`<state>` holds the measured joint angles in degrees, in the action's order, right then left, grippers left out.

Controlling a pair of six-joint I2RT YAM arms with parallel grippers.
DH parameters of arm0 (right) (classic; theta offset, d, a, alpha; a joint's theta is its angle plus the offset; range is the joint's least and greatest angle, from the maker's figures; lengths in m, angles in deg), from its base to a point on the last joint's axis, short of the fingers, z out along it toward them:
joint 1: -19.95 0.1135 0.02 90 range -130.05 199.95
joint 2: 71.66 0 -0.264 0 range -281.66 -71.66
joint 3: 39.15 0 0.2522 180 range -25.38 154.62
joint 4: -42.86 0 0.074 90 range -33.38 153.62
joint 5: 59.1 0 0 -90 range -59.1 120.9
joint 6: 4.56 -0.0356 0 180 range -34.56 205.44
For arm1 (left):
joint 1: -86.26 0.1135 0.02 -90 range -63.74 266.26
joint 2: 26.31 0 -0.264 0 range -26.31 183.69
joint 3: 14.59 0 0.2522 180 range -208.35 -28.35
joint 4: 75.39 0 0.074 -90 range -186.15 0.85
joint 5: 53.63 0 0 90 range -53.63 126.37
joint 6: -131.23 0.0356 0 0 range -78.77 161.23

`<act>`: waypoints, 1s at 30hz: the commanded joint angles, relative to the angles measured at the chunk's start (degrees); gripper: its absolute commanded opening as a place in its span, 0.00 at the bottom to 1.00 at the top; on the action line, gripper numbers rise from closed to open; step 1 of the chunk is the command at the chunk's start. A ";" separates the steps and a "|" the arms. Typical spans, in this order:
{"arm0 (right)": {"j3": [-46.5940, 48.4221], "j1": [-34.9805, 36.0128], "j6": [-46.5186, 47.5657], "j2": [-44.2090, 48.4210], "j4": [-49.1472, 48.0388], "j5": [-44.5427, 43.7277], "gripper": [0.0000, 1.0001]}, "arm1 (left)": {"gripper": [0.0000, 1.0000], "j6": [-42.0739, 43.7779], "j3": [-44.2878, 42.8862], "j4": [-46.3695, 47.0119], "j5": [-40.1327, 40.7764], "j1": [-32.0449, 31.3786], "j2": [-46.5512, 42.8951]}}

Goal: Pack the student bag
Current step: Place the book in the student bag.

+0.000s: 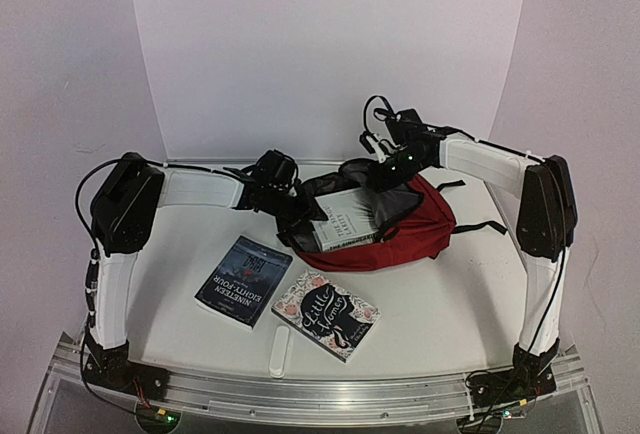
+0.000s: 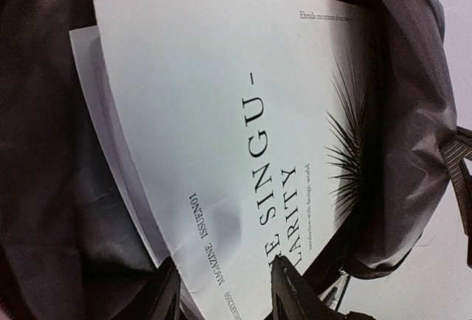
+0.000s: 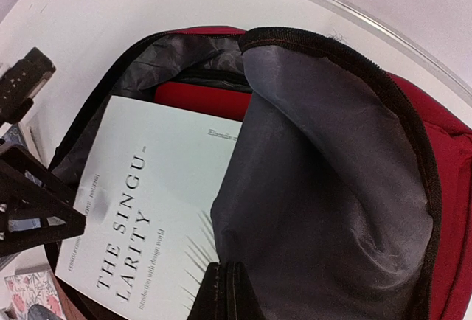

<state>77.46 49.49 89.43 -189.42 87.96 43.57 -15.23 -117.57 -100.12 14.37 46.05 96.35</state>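
The dark red student bag [image 1: 425,232] lies open at centre right, its grey lining [image 3: 332,187] showing. A white magazine [image 1: 345,222] titled "The Singularity" sticks halfway out of the opening [image 3: 155,187]. My left gripper [image 1: 300,218] is at the magazine's near end. Its jaws stand wide apart [image 2: 225,290] with the magazine's lower edge [image 2: 221,113] between them. My right gripper [image 1: 392,169] is shut [image 3: 228,294] on the bag's grey-lined top flap and holds it up. A flat red thing [image 3: 199,100] lies inside the bag behind the magazine.
Two books lie on the table in front of the bag: "Nineteen Eighty-Four" [image 1: 243,280] at left and "Little Women" [image 1: 326,313] beside it. A small white strip [image 1: 280,354] lies near the front edge. A black strap [image 1: 490,226] trails right of the bag.
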 commanded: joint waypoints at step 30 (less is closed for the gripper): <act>2.35 -13.80 0.56 -3.39 -2.30 0.04 0.00 | 0.86 12.43 -15.86 1.75 -8.25 1.63 5.96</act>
<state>77.49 37.04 89.10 -191.34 86.87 44.13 -8.64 -137.67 -95.37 4.32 47.34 112.48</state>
